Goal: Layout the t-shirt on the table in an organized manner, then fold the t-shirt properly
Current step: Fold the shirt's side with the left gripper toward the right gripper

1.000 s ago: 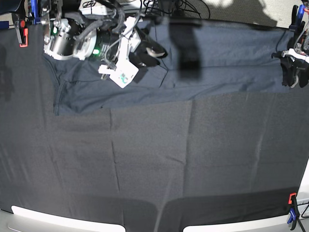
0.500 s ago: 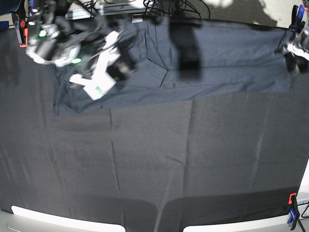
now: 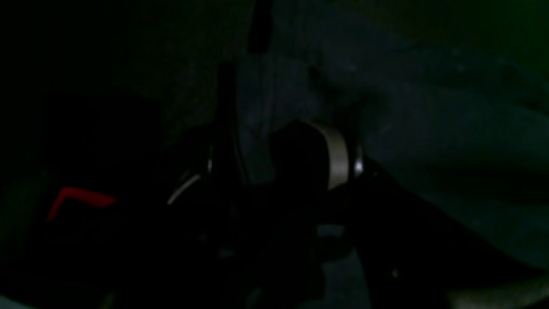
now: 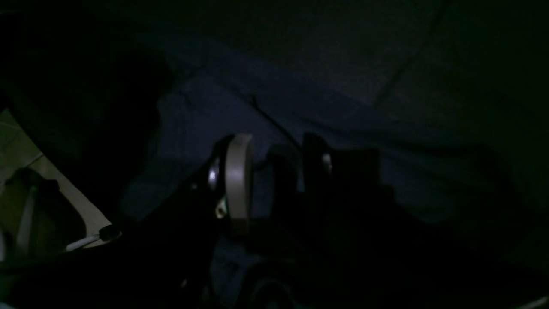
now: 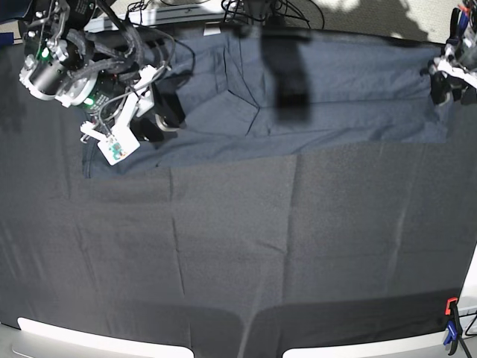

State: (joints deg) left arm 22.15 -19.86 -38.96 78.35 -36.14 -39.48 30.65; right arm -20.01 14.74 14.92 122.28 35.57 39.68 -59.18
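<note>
The slate-blue t-shirt [image 5: 335,89] lies spread flat along the far side of the black-clothed table [image 5: 298,253], creased near its middle. My right gripper [image 5: 168,115] hovers high over the shirt's left part, next to the sleeve. In the dim right wrist view, the right gripper [image 4: 274,171] has its fingers apart over blue cloth [image 4: 206,111], one grey pad [image 4: 238,180] showing. My left gripper [image 5: 441,89] sits at the shirt's right edge. The left wrist view is also dark, and there the left gripper [image 3: 279,159] stands open above the fabric [image 3: 429,107].
A red and blue clamp [image 5: 451,317] grips the near right table edge, and another clamp [image 5: 456,19] stands at the far right corner. Cables and arm bases crowd the far edge. A pale rim [image 5: 74,335] shows along the front.
My right arm has swung left and toward the front over the shirt, from near its collar area to its left part. The left gripper has drawn slightly back toward the far right corner.
</note>
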